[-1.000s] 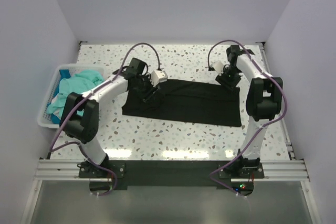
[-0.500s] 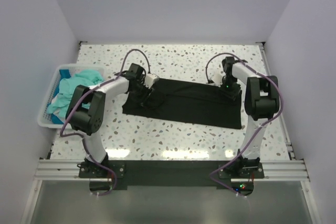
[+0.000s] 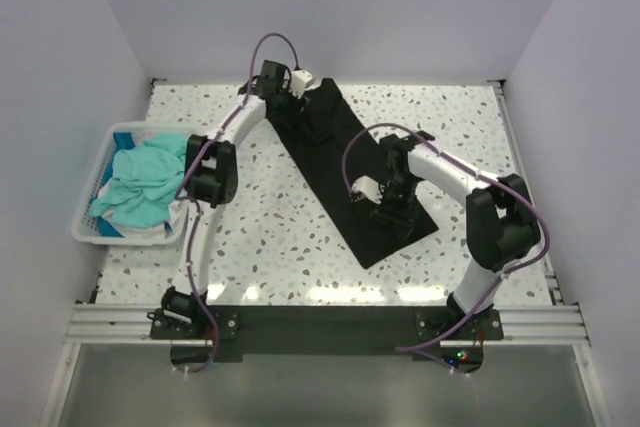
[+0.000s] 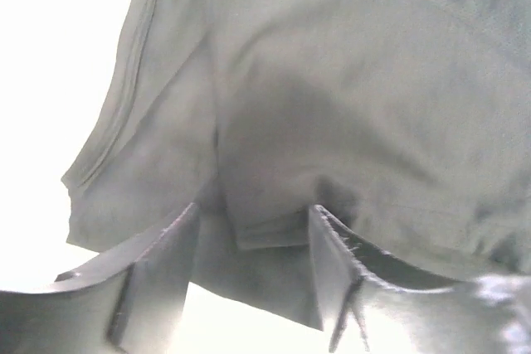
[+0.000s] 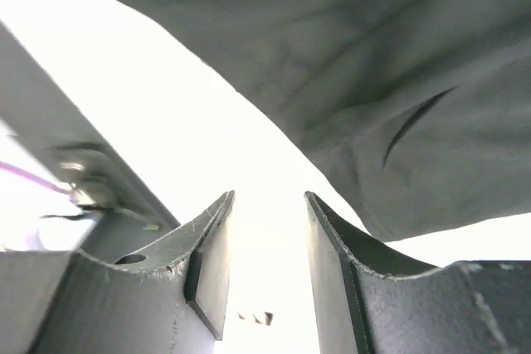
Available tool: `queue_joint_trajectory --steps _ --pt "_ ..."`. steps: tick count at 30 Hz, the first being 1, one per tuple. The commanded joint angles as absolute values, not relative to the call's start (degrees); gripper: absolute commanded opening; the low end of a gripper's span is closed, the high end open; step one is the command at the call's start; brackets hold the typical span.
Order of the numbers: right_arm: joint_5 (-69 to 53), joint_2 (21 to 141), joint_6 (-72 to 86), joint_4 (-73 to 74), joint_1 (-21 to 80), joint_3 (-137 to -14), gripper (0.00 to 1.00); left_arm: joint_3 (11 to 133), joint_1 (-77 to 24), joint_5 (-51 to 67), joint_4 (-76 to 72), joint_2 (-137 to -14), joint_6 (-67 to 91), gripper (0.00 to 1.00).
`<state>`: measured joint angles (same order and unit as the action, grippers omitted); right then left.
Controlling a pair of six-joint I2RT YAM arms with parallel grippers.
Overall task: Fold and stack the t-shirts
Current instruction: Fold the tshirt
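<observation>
The black t-shirt (image 3: 335, 162) is seen stretched out in a long diagonal band on the speckled surface (image 3: 270, 237), running from the far middle down toward the near right. Its far end lies under the open left claw (image 3: 303, 112), reached well out to the back edge. In the left wrist view the dark cloth (image 4: 332, 80) lies loose beneath and beyond the open fingers (image 4: 158, 271).

Over at the near end, the right claw (image 3: 392, 215) is held above the shirt. From the right wrist, the claw (image 5: 268, 198) is seen parted a little, with only bright surface between the fingers (image 5: 207, 263). Nothing is gripped there, and the cloth (image 5: 373, 55) lies just beyond the tips.

Off to the left, teal t-shirts (image 3: 140, 179) are heaped in a white basket (image 3: 120, 131), well apart from the black one.
</observation>
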<state>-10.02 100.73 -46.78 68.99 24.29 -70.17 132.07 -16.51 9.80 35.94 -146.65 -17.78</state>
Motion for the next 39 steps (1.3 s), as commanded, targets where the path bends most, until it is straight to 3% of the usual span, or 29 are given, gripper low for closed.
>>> queue_joint_trajectory --steps 1,4,17,20,27,33,39 --pt "-21.3 99.2 -44.9 79.8 23.6 -79.0 0.42 126.4 -15.5 9.9 27.1 -134.2 -16.5 0.64" --pt "-15.4 101.3 -44.7 74.9 22.7 -81.6 0.41 105.5 -16.1 14.8 13.7 -119.1 -14.3 0.7" --pt "-4.0 113.7 -44.3 61.6 22.7 -77.4 0.27 91.8 -19.7 22.6 22.7 -113.3 -7.0 0.61" --pt "-5.1 114.3 -43.8 61.5 23.8 -75.6 0.23 89.1 -19.8 22.6 23.8 -112.2 -7.2 0.6" --pt "-14.0 113.2 -41.8 63.0 34.8 -71.1 0.23 85.9 -19.3 22.5 29.1 -112.1 -8.7 0.59" --pt "-24.6 116.5 -36.4 63.1 46.1 -77.6 0.25 84.8 -19.3 24.9 30.8 -112.5 -10.4 0.58" --pt "-32.2 117.1 -36.7 69.5 46.2 -89.1 0.35 86.7 -19.3 26.5 30.5 -114.6 -9.8 0.56"
